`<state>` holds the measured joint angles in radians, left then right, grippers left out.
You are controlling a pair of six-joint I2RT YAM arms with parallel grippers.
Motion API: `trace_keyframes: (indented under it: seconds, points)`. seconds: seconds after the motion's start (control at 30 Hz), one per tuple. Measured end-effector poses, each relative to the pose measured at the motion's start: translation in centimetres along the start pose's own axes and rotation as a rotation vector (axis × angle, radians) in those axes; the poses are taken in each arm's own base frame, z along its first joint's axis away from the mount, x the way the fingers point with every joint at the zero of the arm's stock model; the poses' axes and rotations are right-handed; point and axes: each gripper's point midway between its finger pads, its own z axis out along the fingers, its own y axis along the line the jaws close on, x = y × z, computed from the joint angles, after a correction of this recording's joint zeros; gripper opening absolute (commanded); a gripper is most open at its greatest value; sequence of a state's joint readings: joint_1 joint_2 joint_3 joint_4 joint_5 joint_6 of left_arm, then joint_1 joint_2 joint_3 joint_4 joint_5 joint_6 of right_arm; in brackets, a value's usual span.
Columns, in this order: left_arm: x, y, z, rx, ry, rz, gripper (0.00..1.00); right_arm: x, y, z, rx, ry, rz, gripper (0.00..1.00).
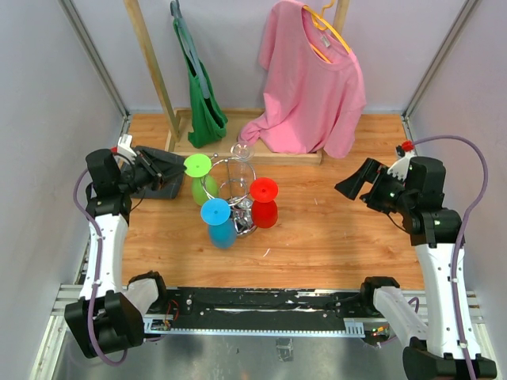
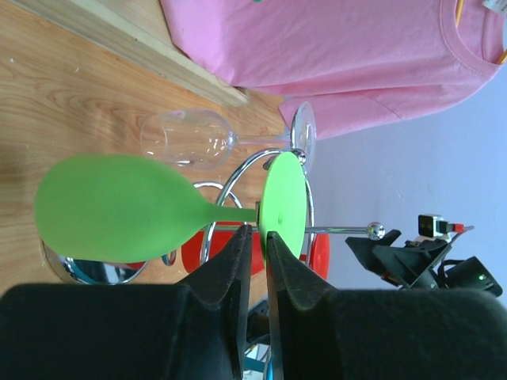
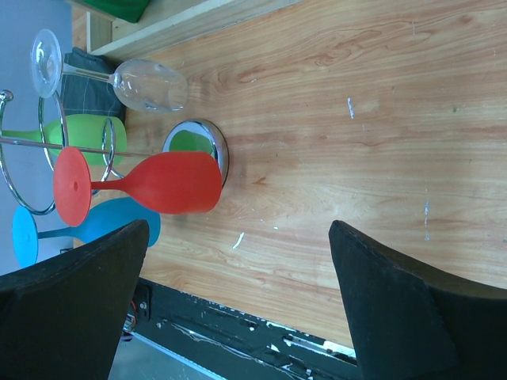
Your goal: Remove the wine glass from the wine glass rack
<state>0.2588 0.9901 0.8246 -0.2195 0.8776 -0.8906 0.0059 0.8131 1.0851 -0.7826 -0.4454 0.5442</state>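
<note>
Left gripper [image 2: 260,235] is sitting with my jaws nearly together, seemingly pinching the foot rim of the green wine glass [image 2: 119,210] hanging on the wine glass rack [image 2: 341,230]. My right gripper [image 3: 238,229] is gaping, well away from the rack. Such thin pinching is risking slipping, or tipping the rack.

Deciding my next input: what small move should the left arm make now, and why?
Probably squeeze the left pincer fully shut: its fingers sit almost together at the foot rim of the green wine glass, which hangs on the chrome wire rack, but a grip isn't clear.
</note>
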Motion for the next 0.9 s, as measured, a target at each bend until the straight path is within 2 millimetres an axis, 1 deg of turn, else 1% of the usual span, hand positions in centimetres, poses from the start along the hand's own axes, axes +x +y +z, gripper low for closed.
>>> trace_keyframes:
  seconds: [0.1, 0.23, 0.27, 0.6, 0.77, 0.9]
  points:
    - [0.1, 0.0, 0.0, 0.002, 0.003, 0.003, 0.12, 0.0, 0.1, -0.2, -0.003, -0.006, -0.003, 0.99]
    - [0.2, -0.2, -0.1, 0.009, 0.012, 0.002, 0.02, 0.0, 0.2, -0.3, -0.005, -0.011, -0.005, 0.99]
    - [0.2, -0.2, -0.1, 0.010, 0.013, 0.003, 0.00, 0.0, 0.2, -0.4, -0.006, -0.012, -0.006, 0.99]
    - [0.5, -0.6, -0.2, 0.024, 0.028, -0.026, 0.00, 0.1, 0.3, -0.6, -0.009, -0.018, -0.009, 0.99]
    - [-0.1, -0.9, -0.5, 0.027, 0.011, -0.078, 0.00, 0.2, 0.2, -0.7, -0.010, -0.019, -0.009, 0.99]
    - [-0.7, -1.7, -0.7, 0.037, -0.003, -0.098, 0.00, 0.3, 0.1, -0.6, -0.007, -0.015, -0.008, 0.99]
